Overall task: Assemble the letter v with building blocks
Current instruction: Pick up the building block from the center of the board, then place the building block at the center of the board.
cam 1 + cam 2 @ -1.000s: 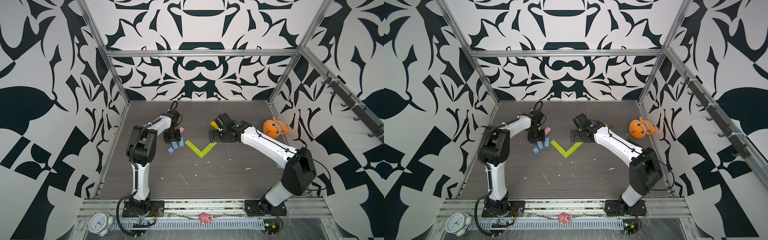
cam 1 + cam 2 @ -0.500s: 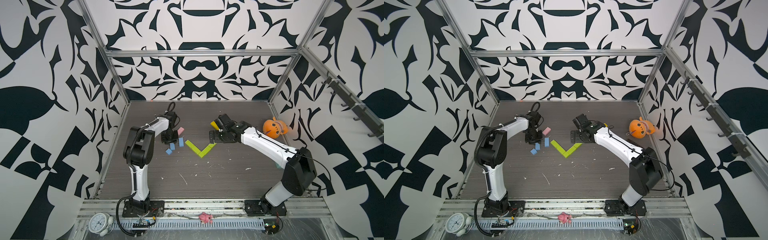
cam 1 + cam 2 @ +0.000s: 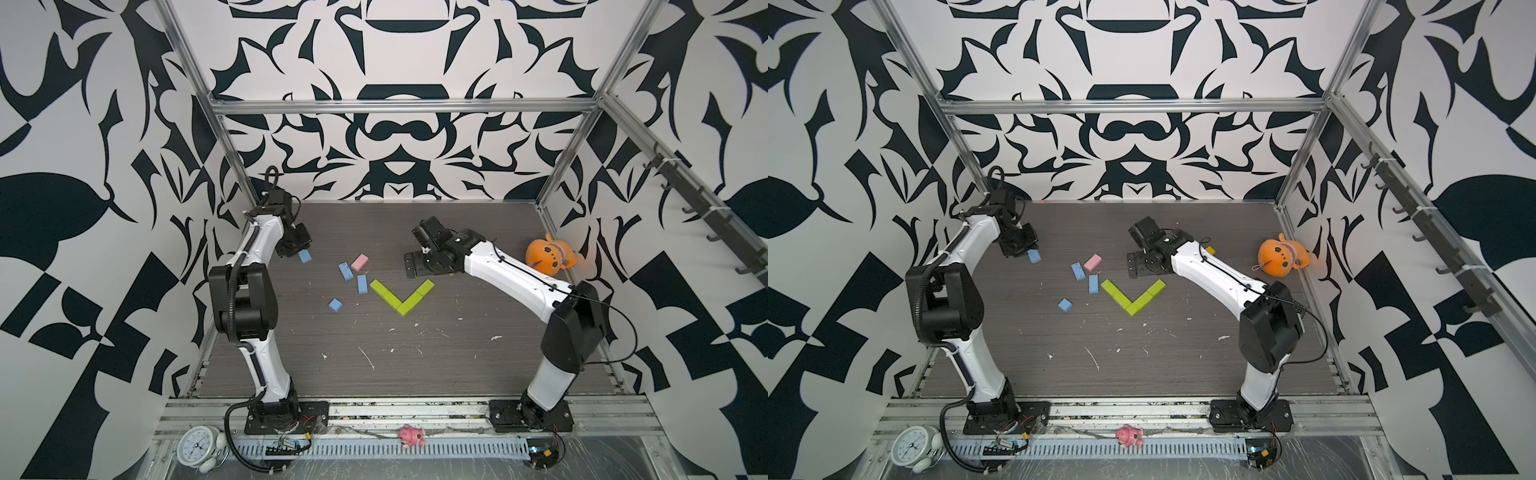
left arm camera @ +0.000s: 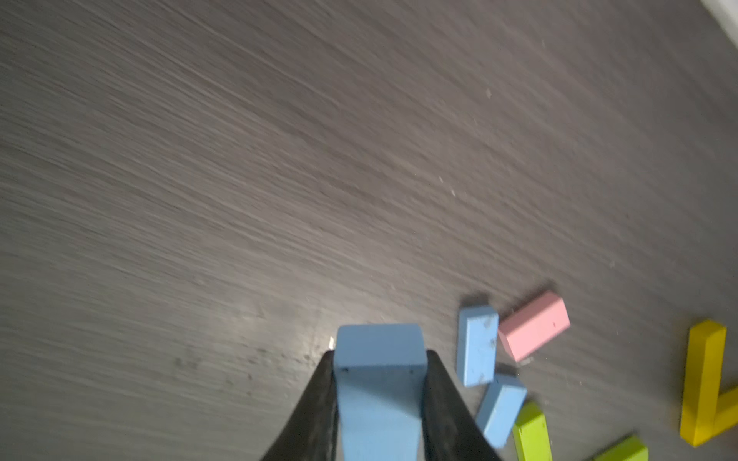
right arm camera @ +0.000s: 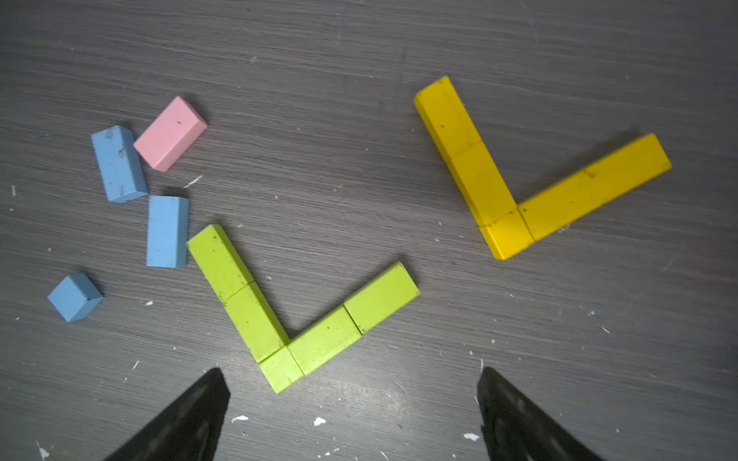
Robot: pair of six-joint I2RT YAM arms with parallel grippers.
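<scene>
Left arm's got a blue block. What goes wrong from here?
1. The left gripper pinches the light blue block with part sticking out past its tips; it may twist or slip.
2. A loose blue block lies almost against the green V; setting down nearby could nudge the V apart.

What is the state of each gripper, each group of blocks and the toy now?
left gripper: shut on the held blue block
right gripper: open, empty
lime green blocks: laid flat, joined into a V
yellow blocks: laid flat, joined into a V
pink block: loose, lying flat
loose blue blocks: three, lying unplaced
orange plush toy: lying untouched
</scene>
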